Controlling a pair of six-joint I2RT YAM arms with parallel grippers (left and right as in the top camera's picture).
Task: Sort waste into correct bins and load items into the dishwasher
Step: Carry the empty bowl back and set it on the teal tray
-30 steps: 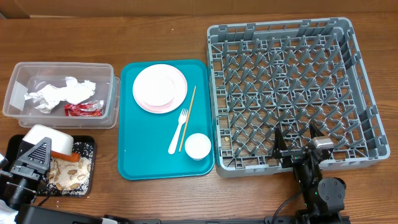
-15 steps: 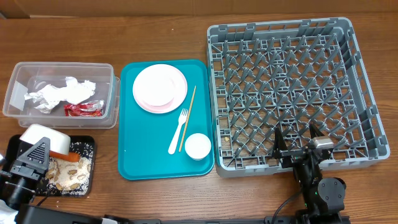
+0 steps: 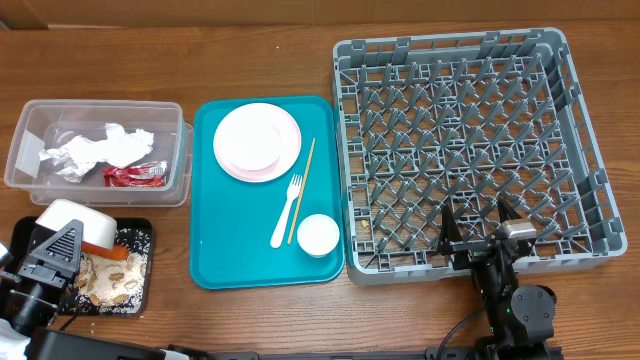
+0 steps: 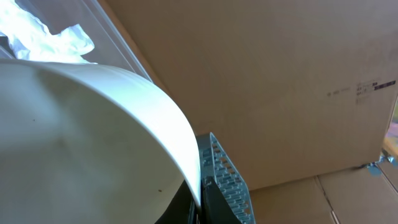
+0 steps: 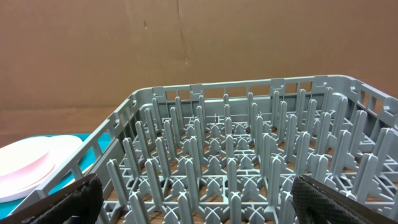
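1. The left gripper (image 3: 60,247) clasped a tilted white bowl (image 3: 70,218) above the black tray (image 3: 151,262) of food scraps (image 3: 105,278).
2. The pink plate (image 3: 257,142), fork (image 3: 286,212) and cup (image 3: 318,234) lay on the teal tray (image 3: 230,245).
3. The right gripper (image 3: 478,228), fingers spread wide, hung at the grey rack's (image 3: 341,150) near edge.

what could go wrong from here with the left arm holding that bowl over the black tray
1. The white round bowl in the left tool hangs over the shallow black rectangular tray; its low rim may let beige food scraps spill onto the wooden table.
2. The bowl fills the left wrist view, hiding how it is gripped, so a slipping hold might go unnoticed.
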